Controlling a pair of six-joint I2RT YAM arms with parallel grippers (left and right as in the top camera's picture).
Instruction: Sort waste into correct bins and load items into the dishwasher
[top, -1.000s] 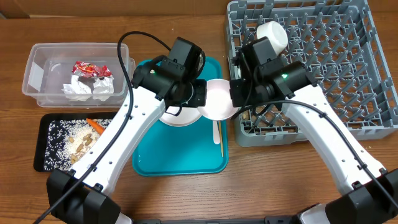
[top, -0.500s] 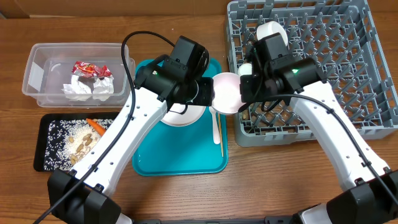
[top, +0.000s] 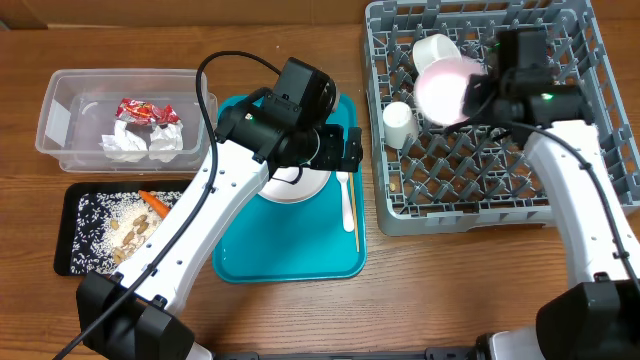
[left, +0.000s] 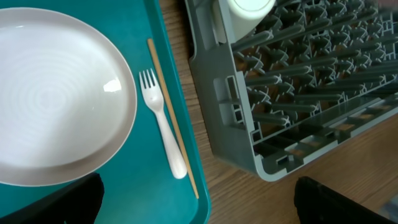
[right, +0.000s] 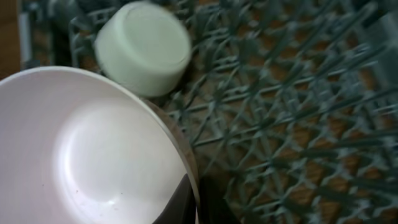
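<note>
We've got L gripper (top: 352, 150) wide open at teal tray's (top: 285, 258) rt edge; R gripper (top: 478, 95) pinching pink bowl (top: 443, 90) over rack (top: 470, 215); wood table (top: 120, 30).

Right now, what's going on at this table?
The right gripper is shut on the rim of a pink bowl, holding it over the grey dish rack, where a white cup and a second bowl already sit. The left gripper is open and empty above the teal tray, which holds the plate, white fork and wooden stick. The napkins and red wrapper lie in the clear tub; scraps and a carrot lie in the black tray.
</note>
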